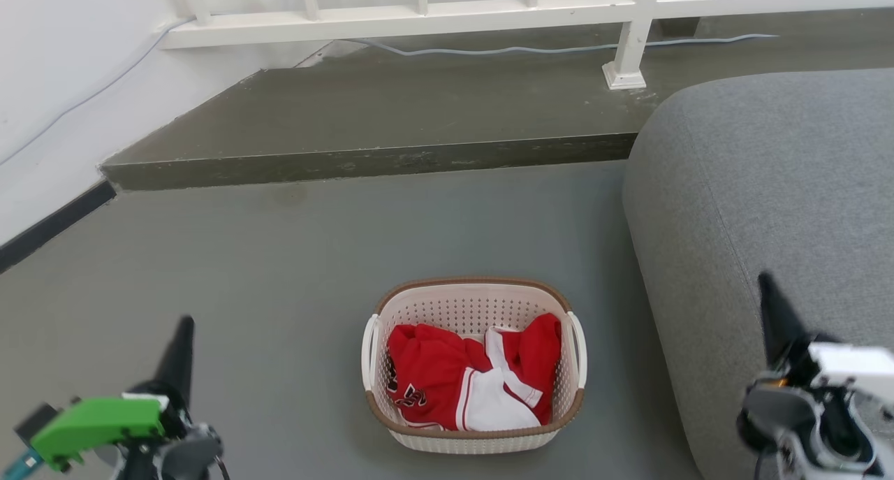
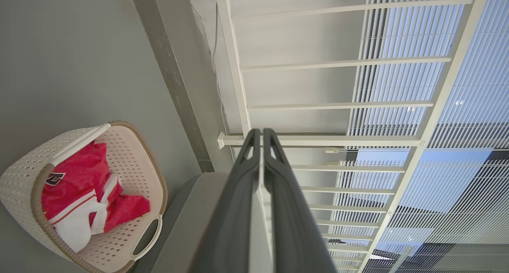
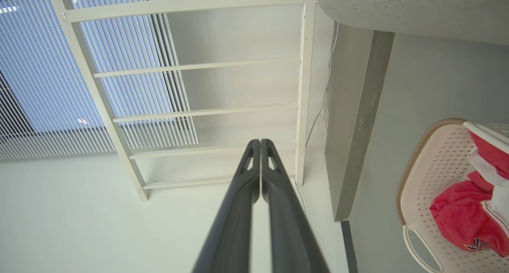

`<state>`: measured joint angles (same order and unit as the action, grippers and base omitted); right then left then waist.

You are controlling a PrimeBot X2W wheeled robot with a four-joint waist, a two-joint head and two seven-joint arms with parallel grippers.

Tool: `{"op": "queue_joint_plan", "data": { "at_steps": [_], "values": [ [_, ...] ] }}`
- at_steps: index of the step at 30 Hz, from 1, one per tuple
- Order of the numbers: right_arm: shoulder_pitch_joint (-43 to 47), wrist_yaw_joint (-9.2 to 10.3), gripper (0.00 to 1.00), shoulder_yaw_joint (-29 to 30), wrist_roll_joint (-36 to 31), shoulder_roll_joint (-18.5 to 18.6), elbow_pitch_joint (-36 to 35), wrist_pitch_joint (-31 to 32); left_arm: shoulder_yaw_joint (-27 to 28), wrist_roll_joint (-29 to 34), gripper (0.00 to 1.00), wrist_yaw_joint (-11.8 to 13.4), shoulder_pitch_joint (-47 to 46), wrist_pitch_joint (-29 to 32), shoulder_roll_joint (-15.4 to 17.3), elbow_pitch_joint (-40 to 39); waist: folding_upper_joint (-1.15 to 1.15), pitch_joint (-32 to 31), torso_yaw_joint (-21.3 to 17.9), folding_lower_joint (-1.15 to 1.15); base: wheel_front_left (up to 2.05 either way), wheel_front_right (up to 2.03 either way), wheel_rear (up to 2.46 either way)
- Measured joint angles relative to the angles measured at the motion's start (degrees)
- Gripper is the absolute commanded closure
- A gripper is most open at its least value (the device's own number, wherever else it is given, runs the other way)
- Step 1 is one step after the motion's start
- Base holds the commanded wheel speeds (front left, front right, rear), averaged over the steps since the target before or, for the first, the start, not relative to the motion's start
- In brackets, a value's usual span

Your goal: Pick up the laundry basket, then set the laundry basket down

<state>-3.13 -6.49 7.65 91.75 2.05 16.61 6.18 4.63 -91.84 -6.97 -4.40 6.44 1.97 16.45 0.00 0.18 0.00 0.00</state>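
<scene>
The laundry basket (image 1: 473, 305) stands on the grey floor (image 1: 279, 277) between the two claws, well apart from both. It is to the right of the left claw (image 1: 184, 324) and to the left of the right claw (image 1: 766, 281). Each claw has its fingers pressed together, holding nothing. Red-and-white clothing (image 1: 433, 368) lies inside the basket.

The laundry basket (image 1: 475, 305) is moulded in matt cream plastic, perforated, with a brown woven-look rim. Soft red-and-white cloth (image 1: 433, 372) is held inside the basket. The floor (image 1: 279, 312) beneath the basket is finished smooth and matt. The sofa (image 1: 768, 186) beside the basket is covered in coarse grey fabric. The step (image 1: 370, 160) beyond the basket is edged rough and scuffed.
</scene>
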Motion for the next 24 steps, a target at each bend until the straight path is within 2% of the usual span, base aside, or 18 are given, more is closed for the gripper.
{"op": "queue_joint_plan", "data": {
  "at_steps": [5, 19, 24],
  "values": [
    [2.68, 0.01, 0.00, -0.26, 0.00, -1.33, 2.43, -0.01, -0.48, 0.00, 0.00, 0.01, 1.80, -0.02, -1.26, 2.52, 0.00, 0.02, 0.00, 0.00, 0.00, 0.00, 0.00],
    [2.68, 0.01, 0.00, -1.03, -0.65, -1.27, 0.54, -0.69, -1.93, 0.44, 0.00, 0.01, 1.83, -2.09, -1.22, 1.49, 0.00, 0.36, 0.19, 0.00, 0.00, 0.00, 0.00],
    [2.60, 0.01, 0.00, -1.87, -2.14, -0.71, -0.57, -1.89, -3.15, 3.01, 0.00, 0.01, 1.77, -3.27, -1.02, 1.03, 0.00, 0.52, 0.26, 0.00, 0.00, 0.00, 0.00]
  ]
}}
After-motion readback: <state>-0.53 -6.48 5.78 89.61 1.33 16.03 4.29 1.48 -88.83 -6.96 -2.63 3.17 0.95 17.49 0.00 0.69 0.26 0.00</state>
